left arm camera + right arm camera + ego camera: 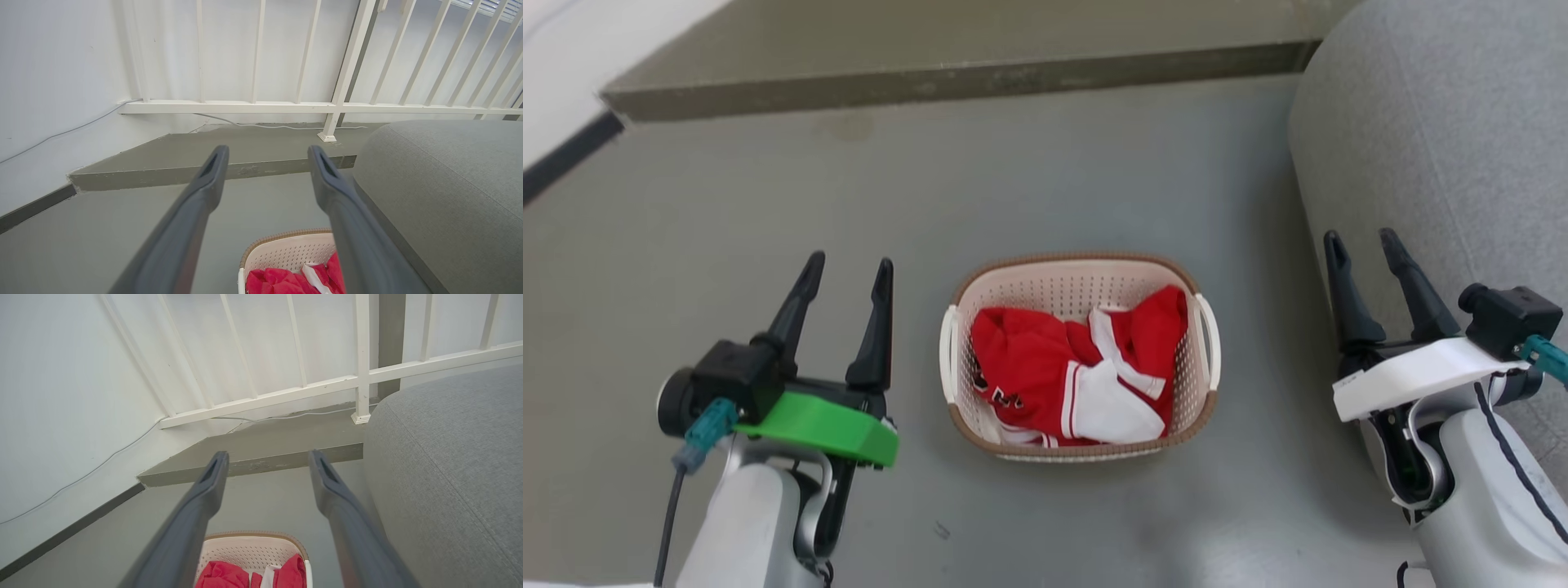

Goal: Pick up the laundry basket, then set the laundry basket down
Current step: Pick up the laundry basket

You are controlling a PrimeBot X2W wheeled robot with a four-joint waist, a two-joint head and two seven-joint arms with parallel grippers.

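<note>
The left gripper [850, 261] and right gripper [1359, 237] hang with fingers apart, flanking the laundry basket [1078, 286] on the floor [768, 204] between them, touching nothing. It looks light, stiff plastic holding a soft garment [1029, 359] — best held by its side handles [947, 351]. Beyond lies a low step [956, 82].

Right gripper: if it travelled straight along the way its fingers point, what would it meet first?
Probably the raised step ahead; the laundry basket lies below that line, the grey sofa beside it. Depth is unclear.
</note>
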